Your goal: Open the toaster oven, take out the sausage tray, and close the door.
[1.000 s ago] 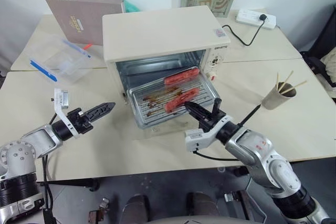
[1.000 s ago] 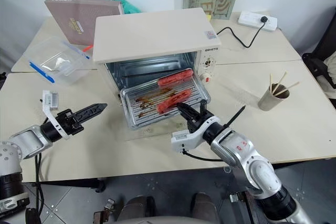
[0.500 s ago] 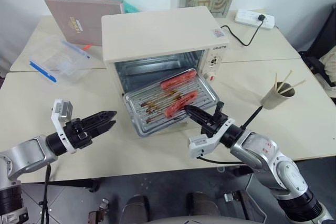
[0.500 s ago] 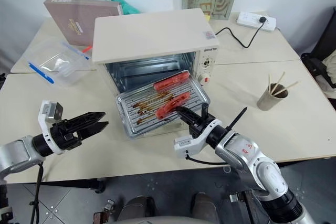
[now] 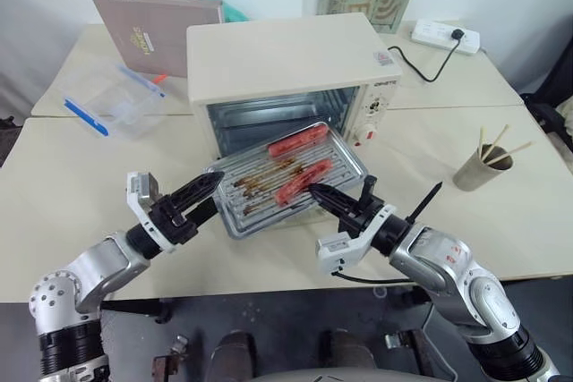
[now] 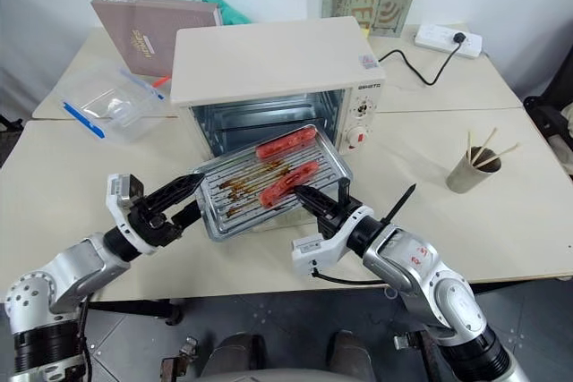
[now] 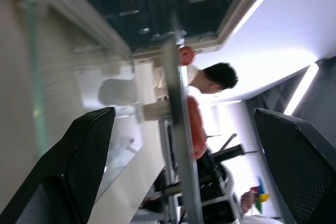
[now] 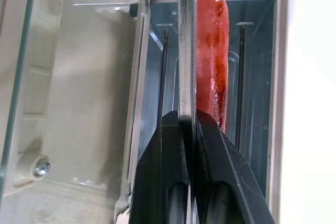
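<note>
The right gripper is pinched shut on the front rim of the sausage tray, carrying it clear of the toaster oven, so the tray hangs just ahead of the gripper with the open cavity beyond it. One edge-grip alone would let the tray sag, which is probably why the left gripper sits spread wide at the tray's opposite corner, its rim between the fingers, not yet touching as far as the head views show. Two sausages lie just past the right gripper's tips. The door lies folded down under the tray; its glass is hard to pick out in the head views, and its handle is hidden beneath the tray.
</note>
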You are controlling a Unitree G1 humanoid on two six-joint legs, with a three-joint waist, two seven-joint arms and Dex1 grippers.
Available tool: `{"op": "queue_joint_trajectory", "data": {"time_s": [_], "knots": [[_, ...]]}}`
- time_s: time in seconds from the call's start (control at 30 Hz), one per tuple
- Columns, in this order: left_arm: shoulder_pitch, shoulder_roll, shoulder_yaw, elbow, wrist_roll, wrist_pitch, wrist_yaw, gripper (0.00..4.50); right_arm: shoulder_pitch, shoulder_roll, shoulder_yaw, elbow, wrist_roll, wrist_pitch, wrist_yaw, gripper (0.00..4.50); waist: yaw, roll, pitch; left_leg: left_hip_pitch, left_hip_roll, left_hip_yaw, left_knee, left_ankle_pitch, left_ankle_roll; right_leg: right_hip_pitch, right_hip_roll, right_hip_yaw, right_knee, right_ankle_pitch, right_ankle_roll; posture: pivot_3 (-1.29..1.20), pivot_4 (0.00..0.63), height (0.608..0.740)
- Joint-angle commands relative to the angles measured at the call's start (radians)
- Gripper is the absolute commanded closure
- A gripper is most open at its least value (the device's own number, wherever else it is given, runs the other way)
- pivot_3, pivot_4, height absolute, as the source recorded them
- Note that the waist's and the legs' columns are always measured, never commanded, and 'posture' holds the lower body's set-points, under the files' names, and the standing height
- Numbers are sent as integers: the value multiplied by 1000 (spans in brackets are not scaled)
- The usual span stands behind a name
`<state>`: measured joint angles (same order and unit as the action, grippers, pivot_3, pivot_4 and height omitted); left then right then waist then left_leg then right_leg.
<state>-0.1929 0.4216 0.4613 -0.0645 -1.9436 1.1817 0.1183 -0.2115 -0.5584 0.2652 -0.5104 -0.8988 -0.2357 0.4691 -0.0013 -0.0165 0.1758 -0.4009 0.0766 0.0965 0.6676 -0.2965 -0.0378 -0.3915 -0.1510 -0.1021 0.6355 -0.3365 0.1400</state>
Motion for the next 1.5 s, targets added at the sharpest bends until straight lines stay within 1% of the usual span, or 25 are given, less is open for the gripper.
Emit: {"op": "queue_joint_trajectory", "data": {"time_s": [0.03,0.3,0.33,0.37,0.4,0.53,0.63,0.77,0.8,1.03,1.07,1.1,1.13,1.17,1.23,1.3,1.4,1.47,1.5], "knots": [[0,-22,2,-33,-29,8,13,31,1,8,-35,-71,11,3,-6,4500,0,0,0,0,0,0,0,0,0,0,0,0,0,0,0,0,150,740],[19,-79,10,-59,-29,-15,75,31,-7,7,-41,-58,13,5,-9,4500,1,0,0,0,0,0,0,0,0,0,0,0,-1,0,0,0,150,740],[23,-85,4,-59,-29,-12,83,416,-7,8,-41,-58,13,5,-9,4500,1,0,0,0,0,0,0,0,0,0,0,0,-1,0,0,0,150,740],[29,-87,-5,-63,-29,-9,84,608,-7,9,-40,-59,13,5,-8,4500,0,0,0,0,0,0,0,0,0,0,0,0,-1,0,0,0,150,740],[32,-86,-12,-66,-29,-6,88,894,-5,10,-40,-60,12,5,-8,4500,0,0,0,0,0,0,0,0,0,0,0,0,-1,0,0,0,150,740],[31,-82,-22,-63,-29,-4,98,2151,0,12,-37,-65,19,4,-2,4500,1,0,0,0,0,0,0,0,0,1,0,0,-1,0,0,0,150,740],[33,-85,-32,-70,-29,-11,111,3127,3,13,-36,-70,62,-3,10,4500,1,0,0,0,0,0,0,0,0,1,0,0,-1,0,0,0,150,740],[33,-116,-35,-92,-29,-35,143,4371,15,4,-34,-68,109,-26,27,4500,1,0,0,0,0,0,0,0,0,1,0,0,-2,0,0,0,150,740],[35,-124,-34,-98,-29,-41,155,4471,18,3,-35,-65,113,-29,27,4500,1,0,0,0,0,0,0,0,0,1,0,0,-2,0,0,0,150,740],[51,-152,-26,-136,-29,-65,195,4471,9,1,-29,-53,145,-54,46,4500,1,0,0,0,0,0,0,0,0,1,0,0,-2,0,0,0,150,740],[50,-154,-24,-138,-29,-69,200,4500,3,-5,-26,-55,143,-69,46,3925,1,0,0,0,0,0,0,0,0,1,0,0,-2,0,0,0,150,740],[42,-160,-18,-133,-29,-75,215,4500,-3,-11,-23,-50,168,-82,56,3609,1,0,0,0,0,0,0,0,0,1,0,0,-2,0,0,0,150,740],[36,-162,-13,-128,-29,-78,225,4500,-7,-13,-21,-47,186,-89,64,3389,1,0,0,0,0,0,0,0,0,1,0,0,-2,0,0,0,150,740],[32,-164,-12,-125,-29,-79,232,4500,-8,-19,-21,-40,215,-91,82,2994,1,0,0,0,0,0,0,0,0,1,0,0,-2,0,0,0,150,740],[30,-170,-8,-125,-29,-80,241,4500,-13,-33,-21,-27,273,-99,114,2411,3,0,0,0,0,0,0,0,0,2,0,0,-3,0,0,0,150,740],[26,-175,-2,-121,-29,-81,250,4500,-16,-48,-14,-15,335,-98,156,1697,3,0,0,0,0,0,0,0,0,2,0,-1,-4,0,0,0,150,740],[18,-187,1,-114,-29,-80,267,4500,-45,-88,-23,16,385,-139,180,702,3,0,0,0,0,0,0,0,0,2,0,-1,-4,0,0,0,150,740],[16,-193,1,-111,-29,-74,269,4500,-46,-116,-20,27,461,-139,227,24,4,0,0,0,0,-1,0,0,0,2,0,-1,-4,0,0,0,150,740],[16,-192,3,-109,-29,-69,268,4500,-44,-124,-16,29,489,-132,245,24,5,0,0,0,0,-1,0,0,0,2,0,-1,-4,0,0,0,150,740]]}}
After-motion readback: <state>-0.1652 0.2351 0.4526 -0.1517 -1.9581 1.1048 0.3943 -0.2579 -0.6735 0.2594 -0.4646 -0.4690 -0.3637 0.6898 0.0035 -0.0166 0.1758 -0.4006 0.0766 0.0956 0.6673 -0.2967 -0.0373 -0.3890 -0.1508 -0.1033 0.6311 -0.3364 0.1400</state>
